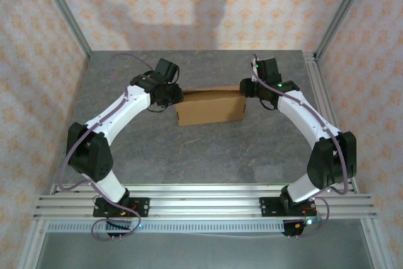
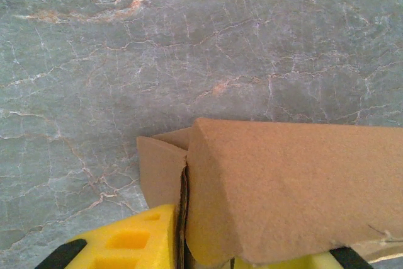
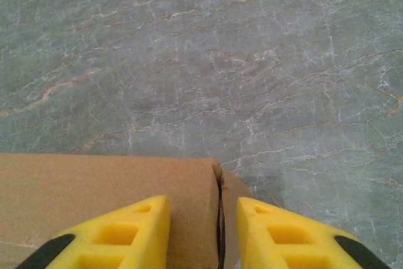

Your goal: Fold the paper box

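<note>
- The paper box (image 1: pixel 211 109) is sitting on the tabletop (image 1: pixel 208 155) between the two tools, one end reaching each of them.
- The left tool (image 1: pixel 171 97) is gripping the box's near end, and in its wrist view brown cardboard is filling the gap between its yellow fingers (image 2: pixel 126 247).
- The right tool (image 3: pixel 203 201) is straddling the opposite end, with the end flap (image 3: pixel 234 209) lying against one finger. I cannot tell whether it is clamping.
</note>
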